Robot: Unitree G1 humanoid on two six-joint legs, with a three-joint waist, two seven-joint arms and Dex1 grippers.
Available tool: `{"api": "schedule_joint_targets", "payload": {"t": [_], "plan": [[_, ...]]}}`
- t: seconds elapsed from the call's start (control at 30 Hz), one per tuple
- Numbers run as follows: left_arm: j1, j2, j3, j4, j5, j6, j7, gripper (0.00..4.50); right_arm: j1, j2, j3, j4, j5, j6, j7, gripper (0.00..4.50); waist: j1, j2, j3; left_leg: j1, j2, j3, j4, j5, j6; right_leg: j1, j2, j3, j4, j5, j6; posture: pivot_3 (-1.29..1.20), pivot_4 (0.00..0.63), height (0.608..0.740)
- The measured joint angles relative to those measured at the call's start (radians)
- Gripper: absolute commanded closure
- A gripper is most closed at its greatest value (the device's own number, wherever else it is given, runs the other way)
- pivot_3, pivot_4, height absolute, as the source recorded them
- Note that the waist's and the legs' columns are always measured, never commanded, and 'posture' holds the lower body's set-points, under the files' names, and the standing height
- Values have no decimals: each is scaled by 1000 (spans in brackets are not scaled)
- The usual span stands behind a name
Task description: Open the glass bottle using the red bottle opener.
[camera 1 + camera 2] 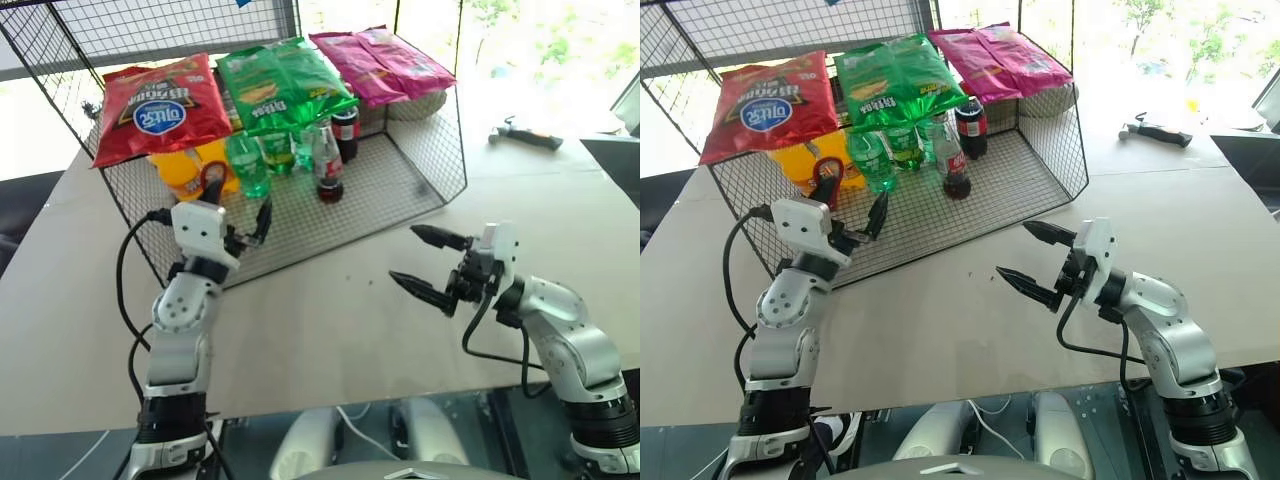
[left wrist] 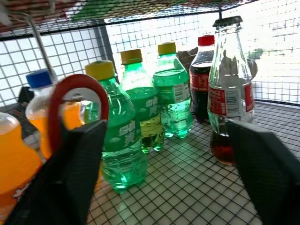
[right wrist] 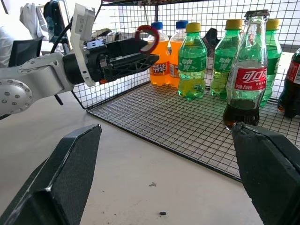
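The glass bottle [image 1: 328, 165] stands upright on the wire rack [image 1: 400, 190], with a dark cap on, a red label and a little dark liquid at the bottom. In the left wrist view the bottle [image 2: 229, 89] is just beyond the right-hand finger. My left gripper [image 1: 240, 205] is at the rack's front edge, to the left of the bottle and short of it, jaws wide open. The red bottle opener [image 2: 77, 78] rests against one finger, its ring head sticking up above it. My right gripper [image 1: 405, 253] hovers open over the table in front of the rack, nothing between its fingers.
Green plastic bottles [image 1: 247, 165], orange drink bottles [image 1: 180, 170] and a dark bottle with a red cap [image 1: 345, 130] crowd the rack behind and left of the glass bottle. Snack bags [image 1: 165, 105] lie on the wire top above. A tool [image 1: 525, 135] lies at the table's far right.
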State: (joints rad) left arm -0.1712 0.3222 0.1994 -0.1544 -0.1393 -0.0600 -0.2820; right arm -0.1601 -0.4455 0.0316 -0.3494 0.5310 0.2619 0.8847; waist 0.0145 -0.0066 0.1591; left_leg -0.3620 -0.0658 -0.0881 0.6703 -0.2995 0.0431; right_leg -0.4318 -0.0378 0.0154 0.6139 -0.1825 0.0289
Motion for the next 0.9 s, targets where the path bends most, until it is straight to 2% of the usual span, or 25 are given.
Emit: {"api": "schedule_joint_targets", "payload": {"t": [0.37, 0.57, 0.9], "plan": [[100, -5, -17, -33, 105, -40, 59, 133, -1, -5, -1, 6, -13, -2, 0, 0, 1, -1, -1, 1, 0, 1, 1, 0, 0, 0, 0, 0, 4, 0, 0, 0, 150, 735], [52, 12, 65, -28, 155, -67, 161, 133, -2, -6, -1, 13, -16, -3, 1, 0, 1, -2, -1, 2, 0, 0, 1, 1, -1, 0, 0, 0, 6, 0, 0, 0, 150, 735], [-38, 43, 76, 89, 150, -77, 178, 133, -3, -5, -1, 17, -22, -5, -1, 0, -1, -3, -2, 2, 0, 1, 1, 1, -2, -1, 0, 1, 8, 0, 0, 0, 150, 735]]}}
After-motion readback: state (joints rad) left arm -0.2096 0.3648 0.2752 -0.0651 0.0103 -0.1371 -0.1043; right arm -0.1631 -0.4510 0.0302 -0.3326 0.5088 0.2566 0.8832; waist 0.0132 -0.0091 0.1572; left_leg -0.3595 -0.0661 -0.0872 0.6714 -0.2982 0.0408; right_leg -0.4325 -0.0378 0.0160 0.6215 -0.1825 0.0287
